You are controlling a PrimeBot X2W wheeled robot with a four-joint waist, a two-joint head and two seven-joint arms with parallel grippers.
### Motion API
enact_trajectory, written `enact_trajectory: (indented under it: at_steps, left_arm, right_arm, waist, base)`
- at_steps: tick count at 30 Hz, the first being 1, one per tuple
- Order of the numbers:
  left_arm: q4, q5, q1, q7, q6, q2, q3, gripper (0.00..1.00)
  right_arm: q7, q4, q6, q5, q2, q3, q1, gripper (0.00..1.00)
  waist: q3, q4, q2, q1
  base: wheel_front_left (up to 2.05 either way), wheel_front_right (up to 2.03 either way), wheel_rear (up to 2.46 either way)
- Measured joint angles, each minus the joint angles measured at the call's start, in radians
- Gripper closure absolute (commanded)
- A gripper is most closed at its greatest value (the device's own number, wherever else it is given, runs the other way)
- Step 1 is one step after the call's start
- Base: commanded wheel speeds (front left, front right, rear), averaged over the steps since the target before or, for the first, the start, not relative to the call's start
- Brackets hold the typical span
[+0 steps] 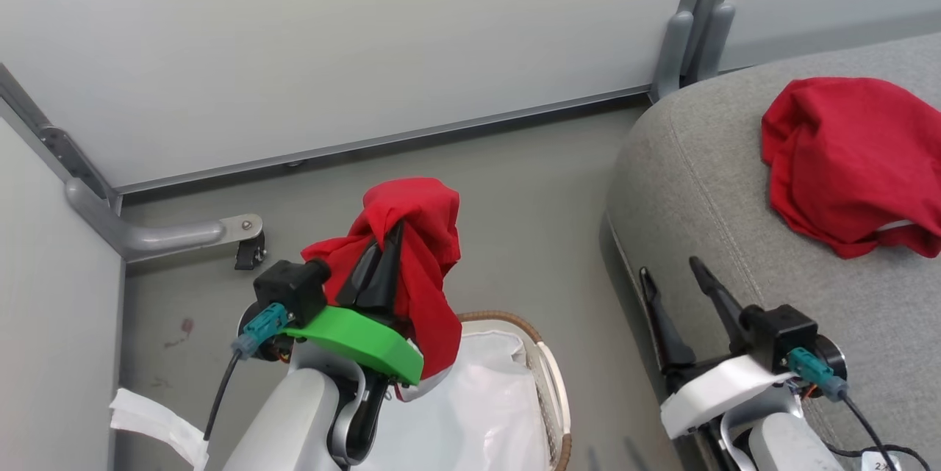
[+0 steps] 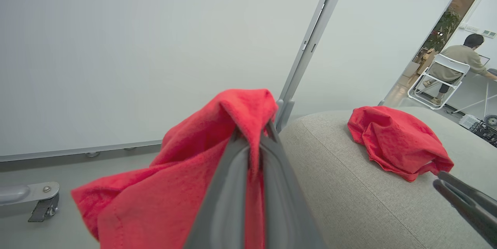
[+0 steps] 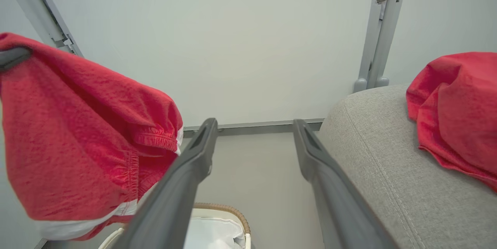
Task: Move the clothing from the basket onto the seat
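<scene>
Left hand [image 1: 397,232] clamped on a red garment [image 1: 426,236], held above the basket [image 1: 548,368].
Its two dark fingers are pressed together and point upward; the cloth drapes over their tips and hangs down toward the basket's white liner [image 1: 478,397]. To the right of the basket, beside the grey seat [image 1: 706,184], the right hand [image 1: 670,267] points up with fingers spread wide, holding nothing. A second red garment [image 1: 845,155] lies crumpled on the seat, well right of the basket.

The basket [image 1: 507,318] runs off the head view's bottom edge, partly behind the hanging red garment [image 1: 426,250], whose folds cover the tips of the left tool [image 1: 393,236].
</scene>
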Motion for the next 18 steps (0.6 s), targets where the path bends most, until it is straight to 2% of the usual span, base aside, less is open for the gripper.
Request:
enact_trajectory:
  at_steps: [4, 10, 15, 18]
  left_arm:
    - [-0.011, -0.001, 0.000, 0.000, 0.000, 0.000, -0.009, 1.00]
    - [-0.021, -0.017, -0.002, 0.000, 0.000, -0.001, -0.032, 1.00]
    - [-0.020, -0.027, -0.010, 0.000, 0.000, -0.001, -0.072, 1.00]
    - [-0.024, -0.038, -0.016, 0.000, 0.000, -0.001, -0.094, 1.00]
  right_arm:
    - [0.000, 0.010, 0.000, -0.021, 0.000, 0.073, 0.004, 0.00]
    - [0.000, 0.035, 0.000, -0.030, -0.001, 0.256, -0.035, 0.00]
    - [0.000, 0.056, 0.000, 0.033, 0.001, 0.423, -0.101, 0.00]
    - [0.000, 0.069, 0.000, 0.055, 0.001, 0.481, -0.142, 0.00]
  waist:
    - [-0.008, 0.010, 0.0000, 0.0000]
    - [0.002, 0.024, 0.0000, 0.0000]
    - [0.008, 0.043, 0.0000, 0.0000]
    - [0.011, 0.056, 0.0000, 0.0000]
  base:
    - [0.00, 0.00, 0.00]
    - [0.00, 0.00, 0.00]
    - [0.00, 0.00, 0.00]
    - [0.00, 0.00, 0.00]
